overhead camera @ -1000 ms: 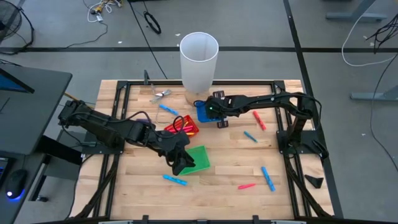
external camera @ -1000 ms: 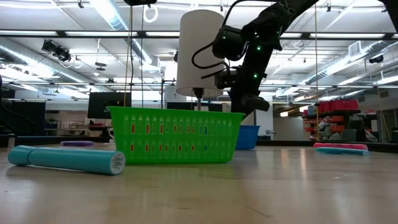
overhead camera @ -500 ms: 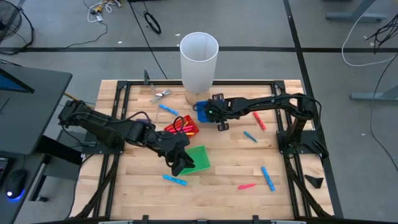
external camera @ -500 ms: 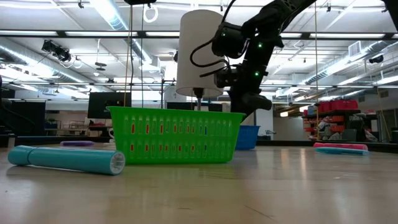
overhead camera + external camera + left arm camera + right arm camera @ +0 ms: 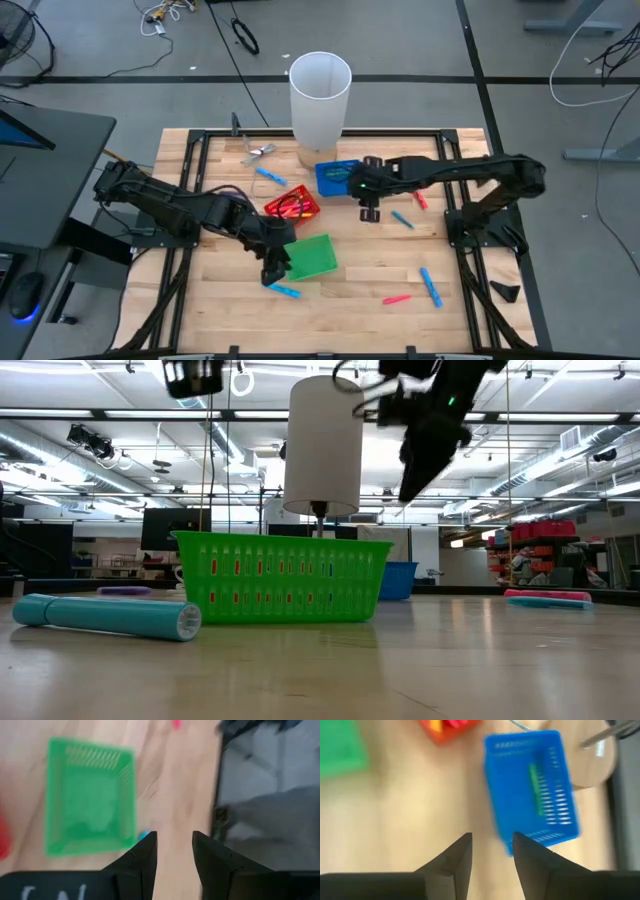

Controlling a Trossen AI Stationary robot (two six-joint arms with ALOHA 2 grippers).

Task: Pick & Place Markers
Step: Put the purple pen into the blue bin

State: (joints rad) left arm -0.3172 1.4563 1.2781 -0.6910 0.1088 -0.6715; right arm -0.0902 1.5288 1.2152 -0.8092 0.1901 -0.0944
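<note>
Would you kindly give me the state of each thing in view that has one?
Left gripper: open, empty, beside the green basket.
Right gripper: open, empty, near the blue basket.
Green basket: upright, looks empty.
Blue basket: upright, holds a green marker.
Red basket: holds markers.
White cylinder: upright, open-topped.

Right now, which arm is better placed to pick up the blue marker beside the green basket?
Left, probably. Its open hand hovers right by that marker at the green basket, while the right hand, also open, is off by the blue basket.

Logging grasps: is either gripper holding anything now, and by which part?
Nothing is held: the left gripper and the right gripper both show open, empty fingers.
</note>
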